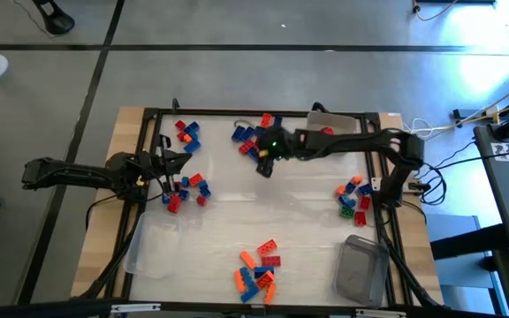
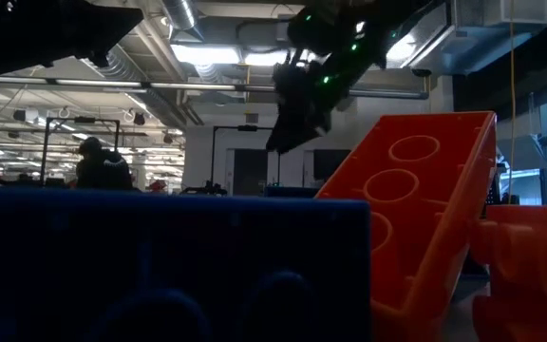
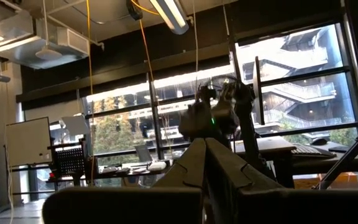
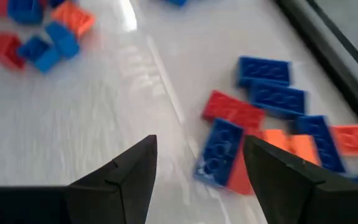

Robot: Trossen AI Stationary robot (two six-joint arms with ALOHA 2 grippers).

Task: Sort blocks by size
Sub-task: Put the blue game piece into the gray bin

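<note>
The blocks lie on the white table top in several heaps: far left (image 1: 186,132), far middle (image 1: 247,137), left (image 1: 186,188), right (image 1: 353,196) and near middle (image 1: 258,269). My right gripper (image 1: 263,167) hangs open above the table just near of the far middle heap. In its wrist view, blue, red and orange blocks (image 4: 263,121) lie flat on the table beyond the spread fingers (image 4: 197,168), which hold nothing. My left gripper (image 1: 186,162) waits shut at the table's left, above the left heap and pointing slightly upward (image 3: 205,152).
Clear tubs stand at the near left (image 1: 159,249), near right (image 1: 363,269) and far right (image 1: 332,120). A black frame (image 1: 237,112) runs round the table. In the low view a blue block (image 2: 160,266) and an orange one (image 2: 425,204) fill the foreground. Bare table lies mid-centre.
</note>
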